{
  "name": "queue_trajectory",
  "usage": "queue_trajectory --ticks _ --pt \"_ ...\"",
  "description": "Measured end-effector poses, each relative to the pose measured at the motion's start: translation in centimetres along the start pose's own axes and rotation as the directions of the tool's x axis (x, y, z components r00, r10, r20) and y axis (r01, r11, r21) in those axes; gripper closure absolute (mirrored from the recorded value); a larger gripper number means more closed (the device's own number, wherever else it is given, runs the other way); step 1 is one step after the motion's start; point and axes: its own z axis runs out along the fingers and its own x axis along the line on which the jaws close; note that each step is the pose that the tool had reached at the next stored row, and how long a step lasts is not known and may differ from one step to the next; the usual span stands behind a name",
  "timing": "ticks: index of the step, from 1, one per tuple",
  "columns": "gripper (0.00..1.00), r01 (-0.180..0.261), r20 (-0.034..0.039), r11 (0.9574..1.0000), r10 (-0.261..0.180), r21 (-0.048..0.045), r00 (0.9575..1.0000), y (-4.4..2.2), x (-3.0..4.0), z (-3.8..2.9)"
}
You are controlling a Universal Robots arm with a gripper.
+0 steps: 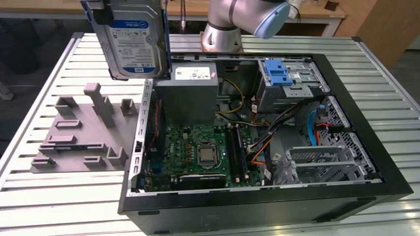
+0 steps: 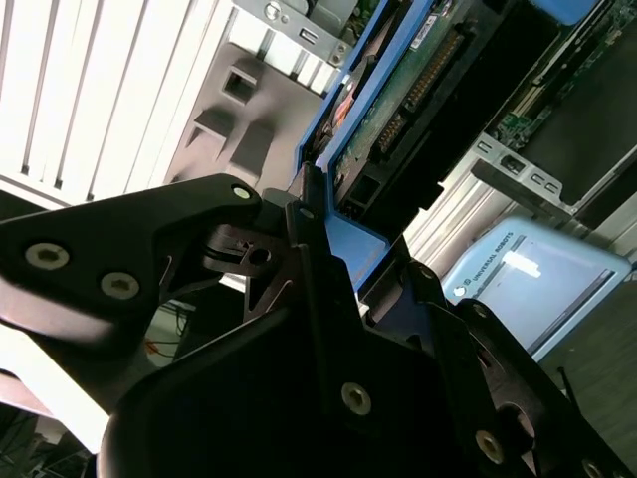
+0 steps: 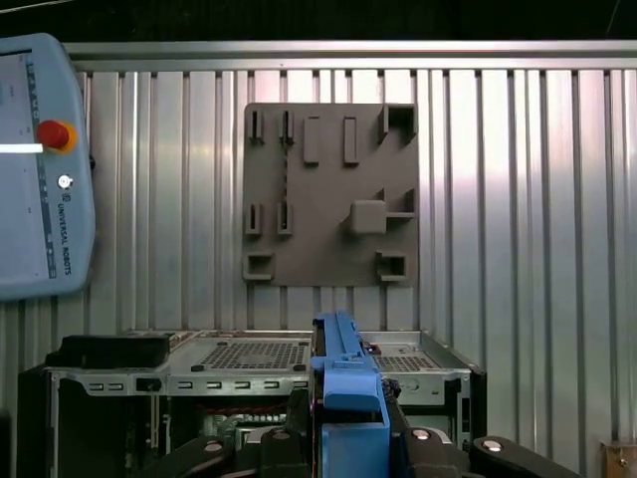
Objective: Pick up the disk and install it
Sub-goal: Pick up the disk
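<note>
Disk (image 1: 131, 37): flat silver drive with a white-and-blue label and blue carrier rails along its edges, held upright in the air with the label face turned to the exterior camera. Claw (image 2: 348, 234): black fingers (image 2: 311, 259) brought together on the blue end of the carrier, clamped on the disk. In the second wrist view the drive's green circuit-board side runs away from the claw. In the first wrist view the disk (image 3: 348, 393) shows as a blue end piece gripped between the black jaws. Computer case (image 1: 262, 206): black tower lying on its side, cover off, below the claw, with its near wall roughly under the held drive. Power-supply box (image 1: 187, 96): grey with a white label, inside the case, the case part closest beneath the claw. Motherboard (image 1: 196, 152): green, on the case floor, below the claw and further off than the box. Drive cage (image 1: 292, 86): bare metal, topped by a blue latch bracket (image 1: 282, 73), at the side of the case well apart from the claw. Fixture plate (image 1: 78, 132): grey moulded block with raised posts and pockets, lying just beside the case, below the claw. Table (image 1: 52, 196): slatted metal top carrying the case and the plate. Teach pendant (image 3: 40, 169): pale blue-grey with a red button, on the table, well apart from the claw. Robot arm (image 1: 229, 24): silver with a light-blue joint cap, standing behind the case.
</note>
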Motion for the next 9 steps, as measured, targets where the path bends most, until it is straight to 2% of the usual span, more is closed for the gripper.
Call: queue_trajectory --ticks 9 --pt "0.64 0.000 -0.0001 1.0000 0.000 -0.0015 1.0000 -1.80 0.19 -0.04"
